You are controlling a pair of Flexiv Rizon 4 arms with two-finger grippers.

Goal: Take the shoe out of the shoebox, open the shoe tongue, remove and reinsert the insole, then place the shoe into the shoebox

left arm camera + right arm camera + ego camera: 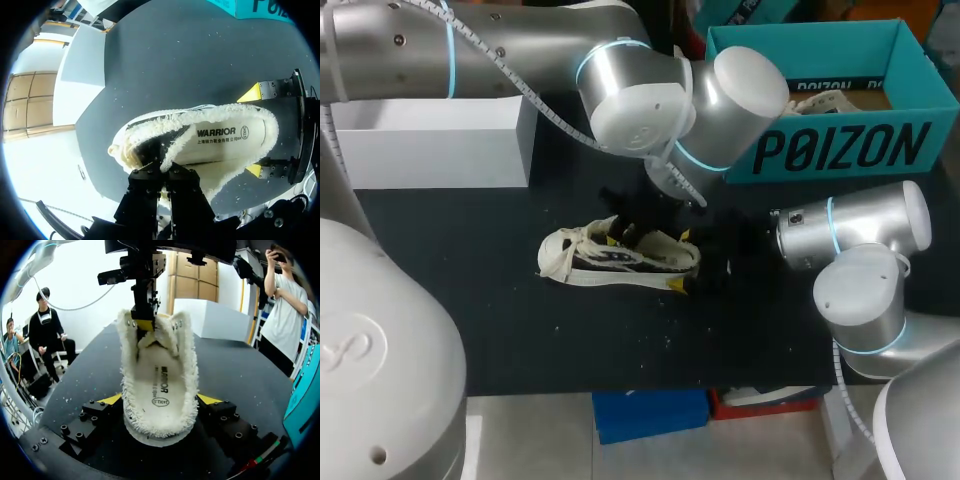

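The cream shoe (610, 258) with a fleecy lining stands on the black table (470, 260), toe towards my left. My left gripper (165, 172) comes down over the front of the shoe's opening and is shut on the fleecy tongue (150, 340). My right gripper (160, 400) holds the heel, one yellow tip against each side of the shoe (160, 425). The printed insole (220, 137) lies flat inside the shoe. At the back right stands the teal shoebox (820, 100), open.
A white box (430, 140) stands at the back left of the table. The teal shoebox holds the other cream shoe. Bare black table lies in front of the shoe and to its left.
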